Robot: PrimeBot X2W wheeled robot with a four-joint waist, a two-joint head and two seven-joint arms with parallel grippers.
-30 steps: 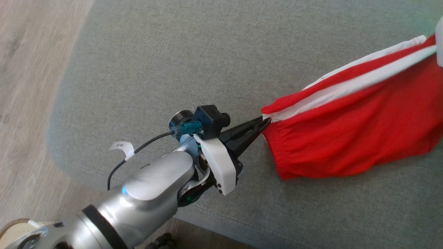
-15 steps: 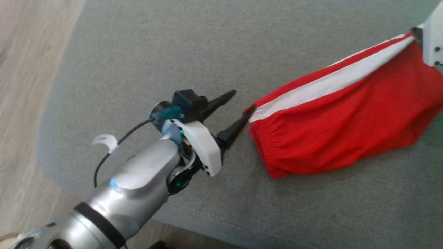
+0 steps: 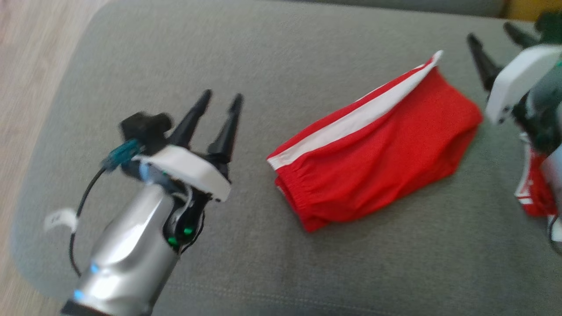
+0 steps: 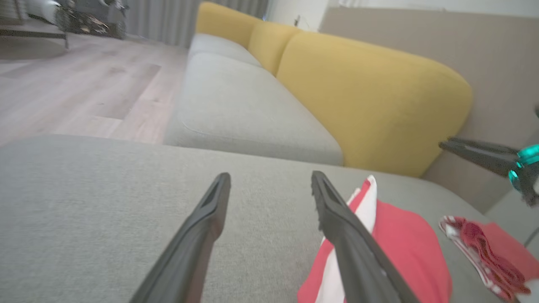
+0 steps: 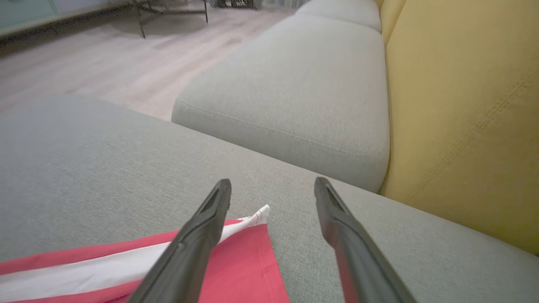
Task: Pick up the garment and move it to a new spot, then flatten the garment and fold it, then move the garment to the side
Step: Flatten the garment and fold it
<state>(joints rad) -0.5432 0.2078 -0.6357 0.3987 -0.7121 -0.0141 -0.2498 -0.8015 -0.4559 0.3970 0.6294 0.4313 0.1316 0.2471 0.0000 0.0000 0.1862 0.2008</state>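
left gripper [image 3: 222, 94]: fingers spread wide with nothing between them, poised over the grey cushion [image 3: 307, 52], near the garment's elastic waistband end but apart from the cloth.
garment [image 3: 373, 153]: red shorts with a white side stripe, lying slack on the cushion between the two grippers, waistband toward the left gripper, a pointed white corner sticking up at the far end.
second cloth [image 3: 533, 188]: red and white, folded under the right arm, separate from the garment.
right gripper [image 3: 488, 31]: fingers wide apart and empty, just beside the garment's far corner; in the right wrist view one finger crosses the white stripe, contact there impossible to judge.
backrest [image 4: 370, 97]: yellow, rising behind the cushion.
floor [image 3: 26, 66]: pale wood, off the cushion's left edge.
change from a second ago: then the left fingers pinched shut on the waistband corner, cloth pulled taut toward the right arm; half a second ago the left fingers already parted; now released at both ends and sagged onto the cushion. Whole head picture shifted as well, so camera motion mixed in.
writing: white tag [image 3: 61, 218] on the left arm's cable, marks too blurred to read.
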